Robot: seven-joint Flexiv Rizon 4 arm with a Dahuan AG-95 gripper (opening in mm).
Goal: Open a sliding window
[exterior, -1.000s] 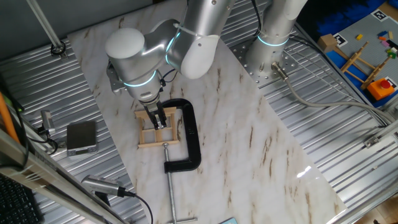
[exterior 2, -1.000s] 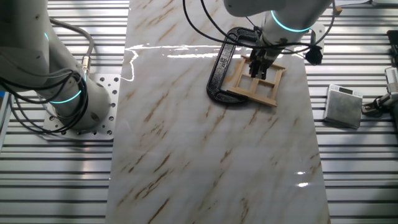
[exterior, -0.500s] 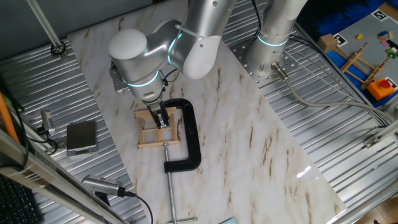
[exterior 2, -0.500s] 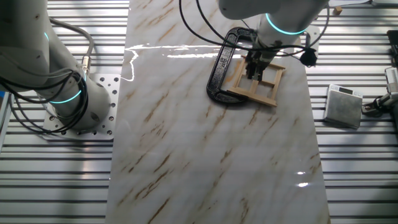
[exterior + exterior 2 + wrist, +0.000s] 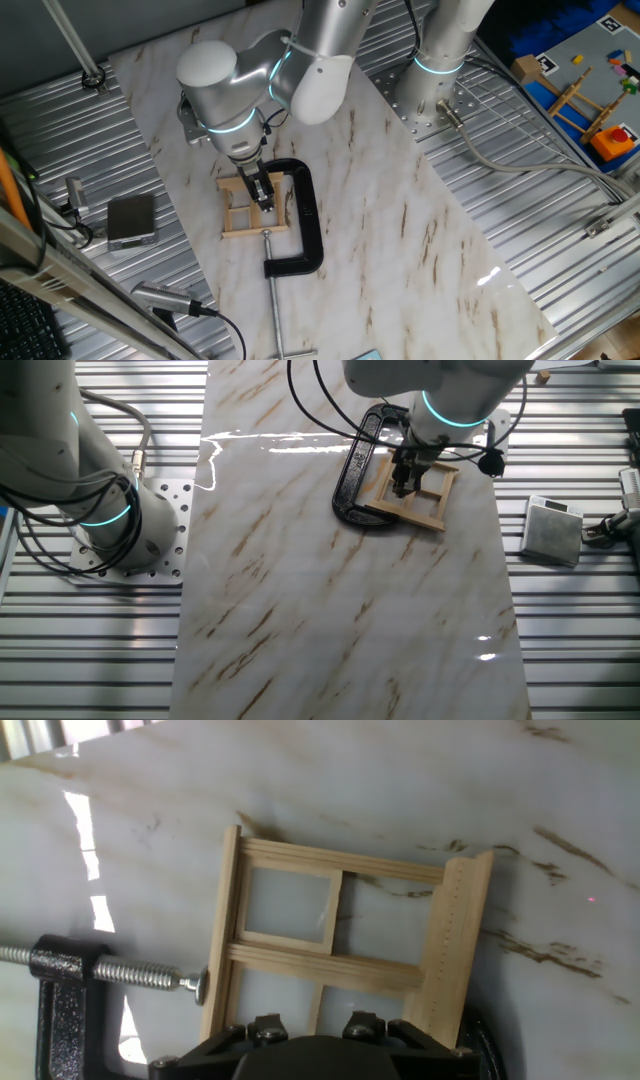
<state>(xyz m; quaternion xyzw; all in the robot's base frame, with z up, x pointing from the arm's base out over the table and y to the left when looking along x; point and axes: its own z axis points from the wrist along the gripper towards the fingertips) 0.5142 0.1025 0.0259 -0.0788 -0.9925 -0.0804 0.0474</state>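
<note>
Gripper [image 5: 264,197] is reaching down into the small pale wooden sliding window [image 5: 252,206], beside the black metal C-clamp [image 5: 303,217]; finger spread indeterminable.

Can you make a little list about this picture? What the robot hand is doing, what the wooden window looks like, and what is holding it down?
robot hand: the gripper is down at the window, fingertips among its bars; whether open or shut is not clear
window: the sliding window, pale wood, lies flat on the marble table
holding it down: a black C-clamp grips the frame, its screw pressing one side
nearby: a small grey box off the marble
</note>
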